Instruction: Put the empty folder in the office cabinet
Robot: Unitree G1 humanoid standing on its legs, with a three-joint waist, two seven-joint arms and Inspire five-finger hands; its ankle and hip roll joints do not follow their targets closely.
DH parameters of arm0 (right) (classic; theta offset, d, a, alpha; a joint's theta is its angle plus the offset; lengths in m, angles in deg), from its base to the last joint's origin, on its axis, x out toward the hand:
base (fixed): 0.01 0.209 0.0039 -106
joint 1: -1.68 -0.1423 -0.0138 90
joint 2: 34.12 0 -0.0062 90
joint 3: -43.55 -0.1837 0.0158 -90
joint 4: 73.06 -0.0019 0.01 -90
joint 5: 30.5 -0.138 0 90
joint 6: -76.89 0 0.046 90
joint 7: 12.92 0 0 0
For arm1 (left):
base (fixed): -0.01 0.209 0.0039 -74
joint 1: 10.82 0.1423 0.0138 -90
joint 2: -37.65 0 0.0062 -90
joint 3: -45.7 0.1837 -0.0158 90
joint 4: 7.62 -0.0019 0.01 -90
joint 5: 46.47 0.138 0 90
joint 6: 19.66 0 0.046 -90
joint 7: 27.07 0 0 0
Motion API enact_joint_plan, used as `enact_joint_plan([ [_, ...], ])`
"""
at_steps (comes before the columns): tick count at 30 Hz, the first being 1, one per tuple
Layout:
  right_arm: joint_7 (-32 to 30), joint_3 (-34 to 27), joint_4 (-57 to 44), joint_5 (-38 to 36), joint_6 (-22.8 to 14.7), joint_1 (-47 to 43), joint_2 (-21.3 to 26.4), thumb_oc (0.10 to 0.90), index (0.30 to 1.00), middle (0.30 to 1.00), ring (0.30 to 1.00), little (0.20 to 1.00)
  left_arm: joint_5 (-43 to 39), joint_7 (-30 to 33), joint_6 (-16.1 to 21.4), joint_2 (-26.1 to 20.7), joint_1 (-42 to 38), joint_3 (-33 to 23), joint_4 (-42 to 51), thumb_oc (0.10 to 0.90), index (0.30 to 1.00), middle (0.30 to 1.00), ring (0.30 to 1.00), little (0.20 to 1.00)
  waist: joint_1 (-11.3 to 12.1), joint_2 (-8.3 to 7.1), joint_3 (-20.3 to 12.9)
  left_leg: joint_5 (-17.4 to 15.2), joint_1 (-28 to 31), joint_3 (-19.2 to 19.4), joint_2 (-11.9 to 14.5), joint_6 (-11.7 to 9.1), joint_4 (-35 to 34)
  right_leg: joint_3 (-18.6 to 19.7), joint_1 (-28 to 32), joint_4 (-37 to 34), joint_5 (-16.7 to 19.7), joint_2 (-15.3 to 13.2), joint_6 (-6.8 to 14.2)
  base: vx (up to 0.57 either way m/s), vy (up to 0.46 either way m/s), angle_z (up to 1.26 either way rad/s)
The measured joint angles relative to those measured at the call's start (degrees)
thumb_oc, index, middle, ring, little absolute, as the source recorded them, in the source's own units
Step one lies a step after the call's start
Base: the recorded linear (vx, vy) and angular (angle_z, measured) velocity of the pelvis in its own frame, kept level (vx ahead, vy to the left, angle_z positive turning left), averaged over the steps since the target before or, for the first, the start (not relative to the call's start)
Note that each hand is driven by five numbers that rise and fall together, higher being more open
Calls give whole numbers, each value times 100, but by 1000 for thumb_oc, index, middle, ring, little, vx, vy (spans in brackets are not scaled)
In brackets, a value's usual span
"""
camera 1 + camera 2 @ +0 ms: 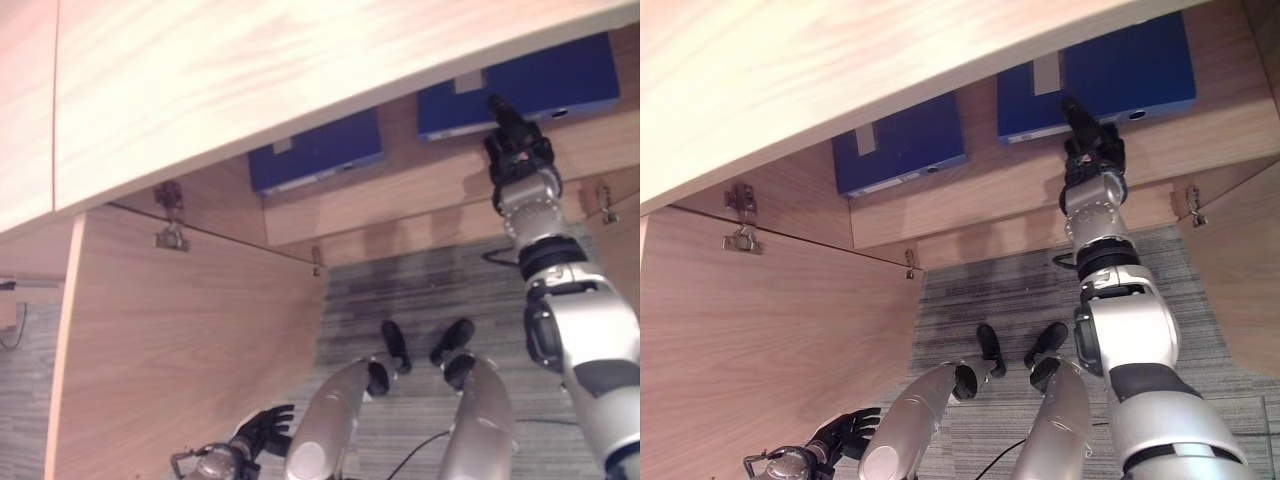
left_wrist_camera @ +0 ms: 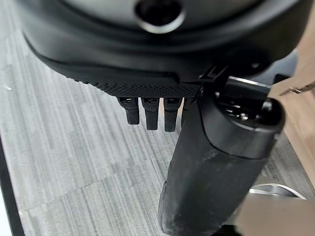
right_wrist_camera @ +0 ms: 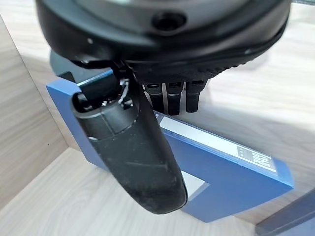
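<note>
You had two folders lying flat on the cabinet shelf (image 1: 1040,180): one folder (image 1: 898,145) to your left, the other folder (image 1: 1110,75) right, your right hand (image 1: 1090,140) at its front edge.

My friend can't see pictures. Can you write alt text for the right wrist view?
The robot's dark right hand reaches over a flat blue folder lying on a light wooden cabinet shelf, its thumb stretched across the cover and fingers straight.

Blue folder (image 1: 1110,70) flat on the wooden cabinet (image 1: 970,190) shelf, beside a second blue folder (image 1: 902,143).
</note>
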Motion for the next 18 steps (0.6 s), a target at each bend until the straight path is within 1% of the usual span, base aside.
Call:
enact_joint_plan([
  [2,-66,3,-93,25,3,22,-87,800,900,900,900,900,0,5,-1,-1,-23,-20,1,800,900,900,900,900,-4,-1,0,0,16,11,0,0,-9,6,8,0,1,0,0,-3,2,-2],
  [5,-114,-5,-773,16,-56,248,-92,800,900,900,900,900,0,16,1,8,-21,-77,-17,800,900,900,900,900,-3,-4,3,0,33,21,-3,-2,-46,8,13,-12,0,2,0,0,0,0],
  [6,-66,-1,-1124,-3,-160,367,-107,800,900,900,900,900,0,19,-5,8,-24,-93,-38,800,900,900,900,900,6,-7,5,13,48,31,-6,1,-66,8,18,-27,4,14,0,0,0,0],
  [9,150,19,-1122,-321,-245,381,-112,800,900,900,900,900,-2,17,-3,8,-27,-106,-70,800,900,900,900,900,33,-8,6,35,114,30,-6,-4,-73,8,81,-38,3,21,-4,0,0,0],
  [10,300,51,-1003,-561,-242,385,-87,800,900,900,900,900,-1,4,-3,7,-29,-138,-92,800,900,900,900,900,49,-8,6,37,132,29,-5,-7,-94,7,98,-42,0,21,-2,0,0,0],
  [11,344,67,-953,-610,-226,388,-77,800,900,900,900,900,-1,-2,-3,7,-28,-150,-102,800,900,900,900,900,50,-8,6,38,132,29,-6,-7,-93,7,98,-47,1,22,-1,0,0,0],
  [14,478,127,-625,-755,-35,391,-65,800,900,900,900,900,2,-36,-10,6,-27,-174,-117,800,900,900,900,900,47,-8,6,39,132,31,-6,-6,-96,7,98,-53,5,23,5,0,0,0],
  [15,598,181,-383,-781,84,393,-61,800,900,900,900,900,7,-51,-6,6,-28,-188,-115,800,900,900,900,900,48,-8,6,40,132,30,-5,-7,-95,6,99,-53,5,23,5,0,0,0],
  [18,840,275,-88,-784,320,413,-20,800,900,900,900,900,28,-163,-9,5,-27,-192,-117,800,900,900,900,900,62,-8,6,43,132,31,-3,-11,-100,4,97,-54,5,23,5,0,0,0],
])
